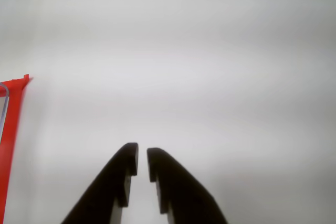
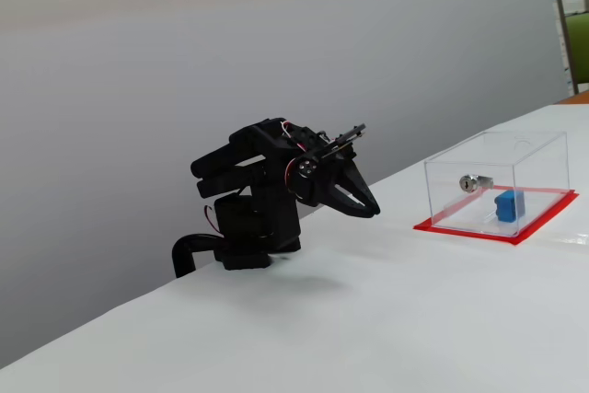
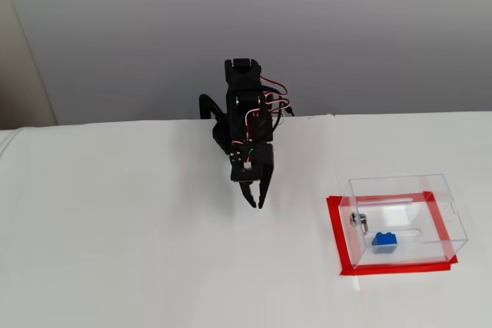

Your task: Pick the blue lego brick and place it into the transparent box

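Note:
The blue lego brick (image 2: 509,204) lies inside the transparent box (image 2: 529,156), on its floor near the wall with the silver knob (image 2: 470,181). It also shows there in the other fixed view (image 3: 383,241), inside the box (image 3: 400,183). My gripper (image 2: 368,210) hangs empty above the white table, well to the left of the box, with the arm folded back. Its jaws stand almost together with only a thin slit between them, as the wrist view (image 1: 142,159) shows. The box's red base edge (image 1: 11,129) enters the wrist view at the left. The gripper also shows in the other fixed view (image 3: 256,203).
The white table (image 3: 115,251) stretches around the arm and the box. A grey wall (image 2: 138,89) stands behind the arm's base (image 2: 248,250). Red tape (image 3: 335,228) frames the box's foot.

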You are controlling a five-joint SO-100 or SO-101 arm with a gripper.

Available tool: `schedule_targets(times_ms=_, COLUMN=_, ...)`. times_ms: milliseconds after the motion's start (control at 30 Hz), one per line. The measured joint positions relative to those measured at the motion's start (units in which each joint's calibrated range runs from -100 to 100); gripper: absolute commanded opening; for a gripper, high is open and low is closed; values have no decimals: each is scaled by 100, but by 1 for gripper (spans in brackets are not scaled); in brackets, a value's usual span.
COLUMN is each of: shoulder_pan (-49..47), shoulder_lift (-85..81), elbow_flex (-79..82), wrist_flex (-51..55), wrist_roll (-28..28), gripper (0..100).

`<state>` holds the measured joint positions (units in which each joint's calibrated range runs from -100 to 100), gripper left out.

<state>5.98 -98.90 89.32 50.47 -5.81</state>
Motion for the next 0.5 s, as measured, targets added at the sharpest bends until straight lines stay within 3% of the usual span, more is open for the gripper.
schedule_targets(times_ms=500, shoulder_pan=278, shoulder_lift=-34, elbow_flex=909, wrist_flex=-231, wrist_roll=376, gripper=2)
